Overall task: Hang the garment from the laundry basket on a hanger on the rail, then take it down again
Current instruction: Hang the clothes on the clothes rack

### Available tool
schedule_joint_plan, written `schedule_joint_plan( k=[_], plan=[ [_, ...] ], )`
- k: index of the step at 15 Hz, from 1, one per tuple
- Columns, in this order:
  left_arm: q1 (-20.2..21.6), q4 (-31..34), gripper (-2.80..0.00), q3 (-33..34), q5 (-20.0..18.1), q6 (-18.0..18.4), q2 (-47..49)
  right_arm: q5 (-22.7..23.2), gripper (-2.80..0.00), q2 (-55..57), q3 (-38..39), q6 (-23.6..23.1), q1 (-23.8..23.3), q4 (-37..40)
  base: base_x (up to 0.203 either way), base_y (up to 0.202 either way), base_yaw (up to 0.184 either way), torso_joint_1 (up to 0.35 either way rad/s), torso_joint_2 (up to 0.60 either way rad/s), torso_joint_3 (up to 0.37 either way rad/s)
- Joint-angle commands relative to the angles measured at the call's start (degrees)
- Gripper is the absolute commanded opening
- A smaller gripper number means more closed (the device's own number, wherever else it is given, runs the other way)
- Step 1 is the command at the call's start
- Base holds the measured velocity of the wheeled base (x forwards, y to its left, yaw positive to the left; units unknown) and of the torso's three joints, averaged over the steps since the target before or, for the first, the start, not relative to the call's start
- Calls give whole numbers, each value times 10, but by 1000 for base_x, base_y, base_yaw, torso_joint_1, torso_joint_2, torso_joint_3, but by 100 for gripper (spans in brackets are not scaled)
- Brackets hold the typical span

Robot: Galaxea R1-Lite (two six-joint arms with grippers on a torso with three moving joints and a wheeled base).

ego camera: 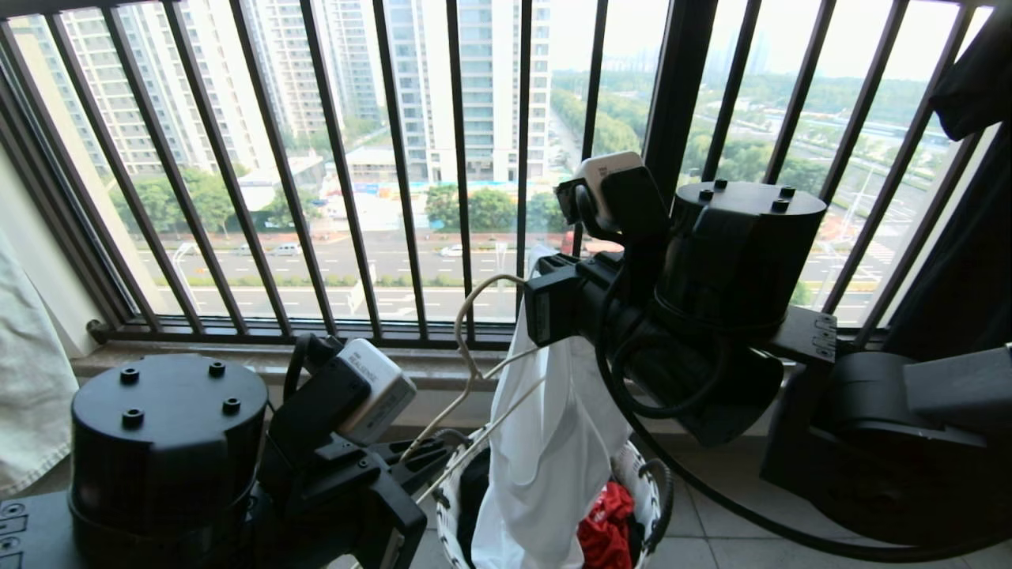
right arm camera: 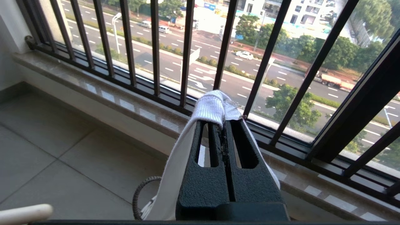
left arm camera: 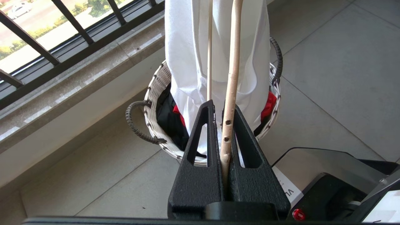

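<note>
The right gripper (right arm camera: pixel 223 125) is clamped tight on the ribbed collar of the garment (ego camera: pixel 545 442), a soft white T-shirt that hangs in long limp folds from the black textured fingers (right arm camera: pixel 243 162) down into the laundry basket (left arm camera: pixel 156 90). The left gripper (left arm camera: pixel 222 115), low at the near left, is pinched shut on the hanger (ego camera: pixel 466 356), a thin cream wire with a twisted neck and curved hook; its bars lie against the shirt's left side. The basket is small and round, with a white woven rim and dark corded handle loops, and stands on grey floor tiles (left arm camera: pixel 328 72) by the black barred railing (ego camera: pixel 395 158). A crumpled red garment (ego camera: pixel 605 525) lies inside.
</note>
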Motion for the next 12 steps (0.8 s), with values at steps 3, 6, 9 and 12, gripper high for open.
schedule_joint_plan(
  k=[3, 6, 9, 12],
  plan=[
    [1, 35, -280, -7, -6, 3, -39, 40, -280, -20, -6, -94, -44, 28, 0, 0, 0, 0, 0, 0],
    [1, 36, -280, -9, -10, 1, -34, 68, -280, -22, -21, -153, -63, 46, 0, 0, 0, 0, 0, 0],
    [1, 31, -280, -19, -19, -28, -25, 83, -280, -20, -47, -158, -64, 68, 0, 0, 0, 0, 0, 0],
    [1, 30, -280, -45, -17, -87, -14, 83, -280, -13, -50, -154, -62, 67, 0, 0, 0, 0, 0, 0]
  ],
)
